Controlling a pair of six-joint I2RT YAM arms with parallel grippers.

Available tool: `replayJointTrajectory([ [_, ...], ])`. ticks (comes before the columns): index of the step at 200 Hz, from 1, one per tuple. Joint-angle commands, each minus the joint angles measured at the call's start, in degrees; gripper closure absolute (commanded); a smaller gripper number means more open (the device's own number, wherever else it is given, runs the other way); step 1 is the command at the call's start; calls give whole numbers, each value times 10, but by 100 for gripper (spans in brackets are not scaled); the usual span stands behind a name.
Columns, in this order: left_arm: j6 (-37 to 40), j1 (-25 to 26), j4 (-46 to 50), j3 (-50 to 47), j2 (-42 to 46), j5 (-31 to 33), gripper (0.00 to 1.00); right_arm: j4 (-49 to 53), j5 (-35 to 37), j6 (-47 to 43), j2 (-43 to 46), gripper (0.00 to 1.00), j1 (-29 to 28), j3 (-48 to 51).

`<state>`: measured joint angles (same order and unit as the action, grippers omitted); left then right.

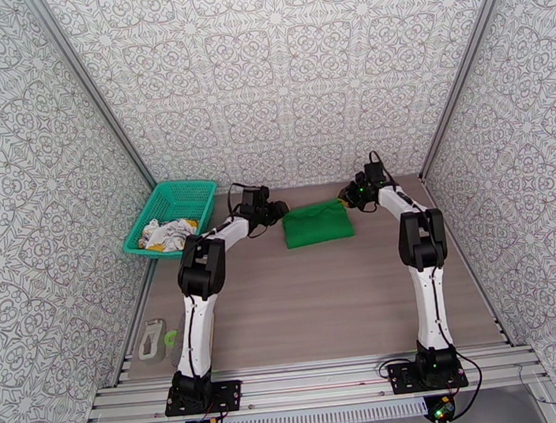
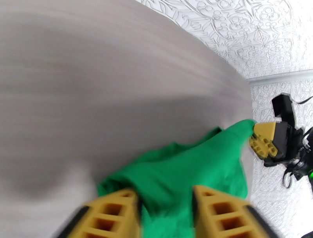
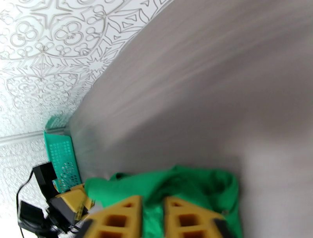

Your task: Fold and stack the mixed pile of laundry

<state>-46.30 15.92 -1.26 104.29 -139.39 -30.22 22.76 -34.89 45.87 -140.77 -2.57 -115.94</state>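
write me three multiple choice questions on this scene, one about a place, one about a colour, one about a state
1. Where is the white printed garment?
A in the teal basket
B draped over an arm
C on the floor

2. What colour is the shirt lying on the table?
A red
B green
C blue

3. How does that shirt lie?
A spread out full with sleeves wide
B crumpled in a ball
C folded into a compact rectangle

Answers:
1 A, the top view shows it bunched inside the basket at the far left.
2 B, it is bright green in all three views.
3 C, from above its outline is a neat four-sided block.
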Motion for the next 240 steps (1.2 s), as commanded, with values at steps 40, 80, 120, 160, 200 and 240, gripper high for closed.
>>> replayJointTrajectory([
  [40, -38, -37, -100, -1, 11, -11, 39, -76, -61, -1, -15, 58, 25, -36],
  [80, 42, -16, -1, -74, 115, 20, 45, -7, 9, -103, 108, 55, 18, 61],
  [120, 49, 43, 13, -108, 141, 15, 47, -20, 20, -117, 143, 60, -26, 145],
  [160, 24, 79, 7, -86, 69, 6, 49, -47, 16, -83, 114, 62, -40, 178],
  [200, 19, 64, -3, -128, 48, 14, 51, 2, 56, -103, 86, 60, -28, 181],
  [240, 33, 43, -6, -183, 87, 4, 50, 43, 84, -126, 81, 60, -10, 175],
])
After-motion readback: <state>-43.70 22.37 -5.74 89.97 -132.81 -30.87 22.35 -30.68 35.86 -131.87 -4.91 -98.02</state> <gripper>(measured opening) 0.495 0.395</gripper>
